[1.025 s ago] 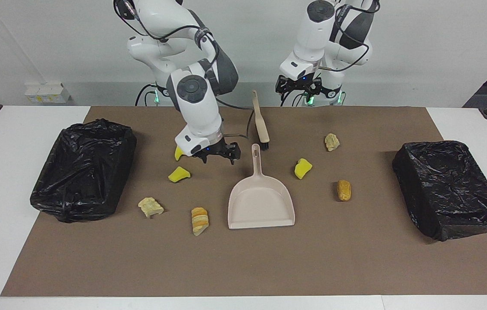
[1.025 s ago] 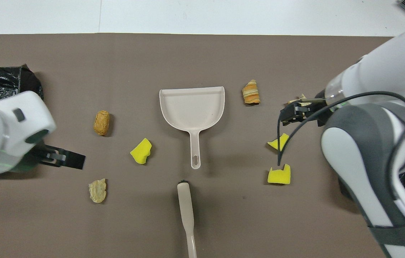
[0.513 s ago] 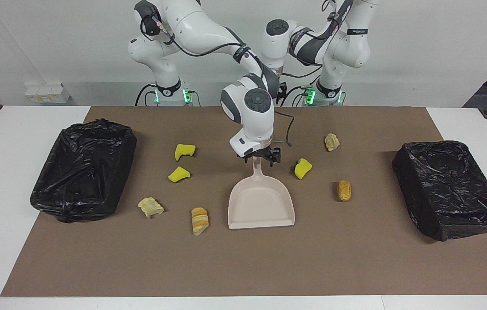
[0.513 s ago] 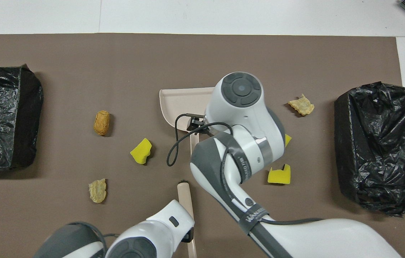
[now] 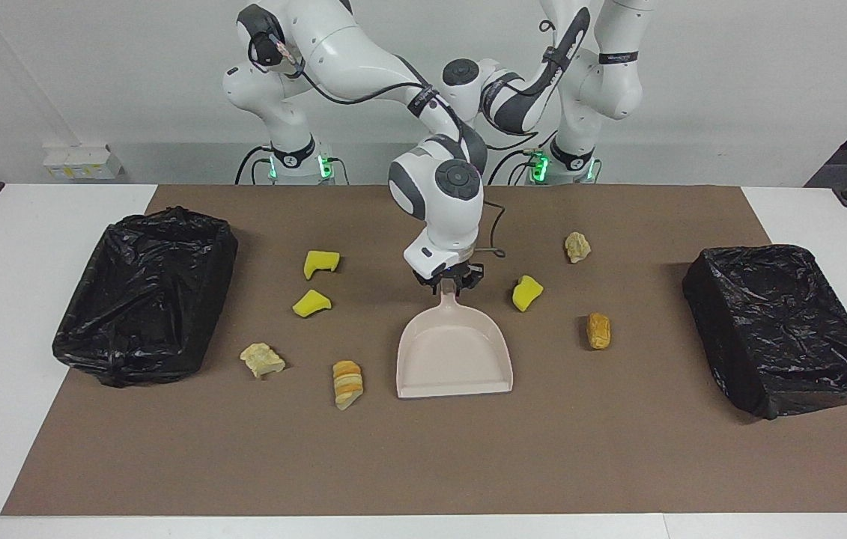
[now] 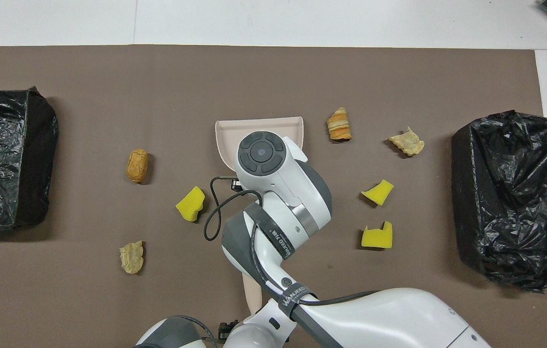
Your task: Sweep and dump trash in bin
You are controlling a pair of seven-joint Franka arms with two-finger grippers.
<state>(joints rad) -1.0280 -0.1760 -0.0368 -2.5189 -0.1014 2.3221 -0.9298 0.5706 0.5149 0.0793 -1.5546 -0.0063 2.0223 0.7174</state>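
Trash lies loose across the brown mat, seven scraps in all, none yet gathered. Toward the right arm's end sit two yellow sponge chunks, a tan lump and a striped orange bread piece; toward the left arm's end sit another yellow chunk, an orange lump and a pale tan scrap. A black-bagged bin stands at the right arm's end of the table and a second bagged bin at the left arm's end, so either can take a dump.

The beige dustpan lies flat in the middle, mouth turned away from the robots and handle pointing toward them — a natural pose for a grasp from the robots' end. The right gripper is down on that handle, its fingers drawn in close around it; it looks like a grip just being taken, with the pan not yet lifted.

The brush lies nearer to the robots than the pan, mostly hidden under the arms. The left gripper sits over its handle at the near edge of the table — whether its fingers are apart or closed I cannot tell. My guess is that each arm is taking one tool.
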